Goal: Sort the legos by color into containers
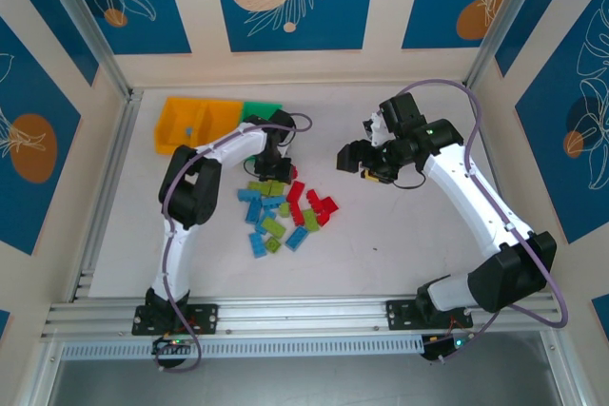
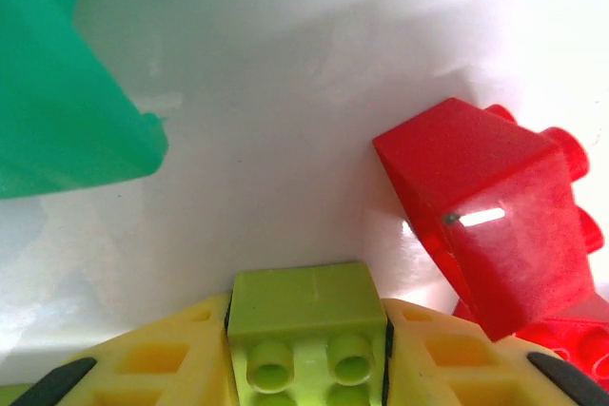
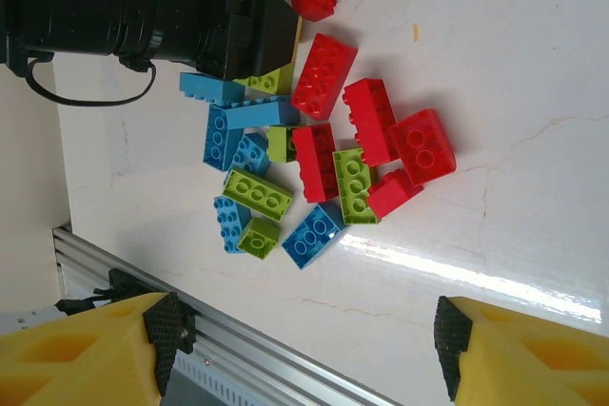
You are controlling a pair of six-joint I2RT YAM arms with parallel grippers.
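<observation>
Between the left gripper (image 2: 304, 349) jaws, lime green lego (image 2: 304, 330) clamped, right gripper (image 3: 304, 349) spread wide

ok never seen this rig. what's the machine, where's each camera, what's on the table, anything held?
Two white robot arms are bolted at the table's near edge. The overhead picture comes from a fixed camera above and behind them: left arm on the left, right arm on the right. The other two pictures come from cameras on each wrist, looking past that arm's own yellow fingers.

On the table lies a pile of legos in red, light blue and lime green. Behind it stand joined bins: orange-yellow bins and a green bin.

The left gripper is down at the far end of the pile, its fingers closed on a lime green brick; a red brick lies just beside it. The right gripper hangs open over bare table to the right of the pile, holding nothing.
</observation>
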